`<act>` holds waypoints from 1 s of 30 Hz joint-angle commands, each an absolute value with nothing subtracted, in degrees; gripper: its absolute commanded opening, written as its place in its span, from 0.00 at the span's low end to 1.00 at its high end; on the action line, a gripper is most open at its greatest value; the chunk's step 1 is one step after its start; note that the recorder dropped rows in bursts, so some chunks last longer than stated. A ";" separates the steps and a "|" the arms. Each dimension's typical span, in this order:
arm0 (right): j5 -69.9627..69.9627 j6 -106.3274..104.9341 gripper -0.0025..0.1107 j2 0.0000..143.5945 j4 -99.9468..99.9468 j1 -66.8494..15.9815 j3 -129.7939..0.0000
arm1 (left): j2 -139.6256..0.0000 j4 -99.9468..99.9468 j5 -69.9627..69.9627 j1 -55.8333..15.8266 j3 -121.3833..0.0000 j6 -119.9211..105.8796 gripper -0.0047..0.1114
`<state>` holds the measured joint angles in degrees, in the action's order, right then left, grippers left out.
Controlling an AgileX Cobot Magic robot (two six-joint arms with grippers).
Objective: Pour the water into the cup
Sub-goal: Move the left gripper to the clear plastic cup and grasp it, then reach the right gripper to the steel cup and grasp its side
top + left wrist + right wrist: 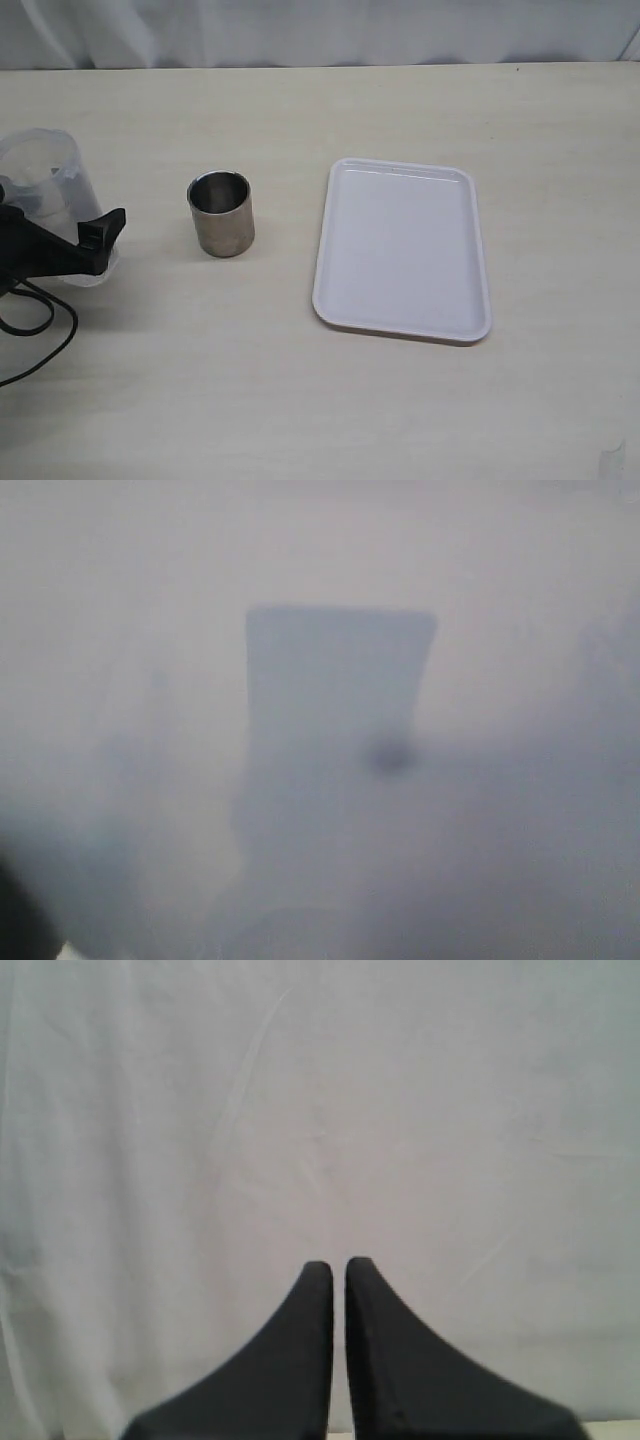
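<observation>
While the left claw (85,240) is open at the tumbler (45,170) at nine o'clock of the cup (221,215), seemingly to pour, the right claw (338,1270) rests pressed together

The pale table (300,400) bears the cup (222,215) — upright — and a white tray (400,250) nearby.

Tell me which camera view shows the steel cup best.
The exterior view: the cup stands whole and upright between the clear tumbler and the white tray. The left wrist view is a grey blur; the right wrist view shows only the right gripper against white cloth, no cup.
</observation>
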<state>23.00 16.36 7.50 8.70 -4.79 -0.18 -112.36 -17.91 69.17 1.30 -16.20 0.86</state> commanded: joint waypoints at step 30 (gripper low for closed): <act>68.61 28.65 0.81 90.43 59.09 -4.92 -26.53 | -112.45 -25.85 69.96 0.95 -16.79 3.05 0.04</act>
<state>66.55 29.24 85.05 56.57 -4.79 -22.84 -112.36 -25.67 69.19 1.30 -16.58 2.70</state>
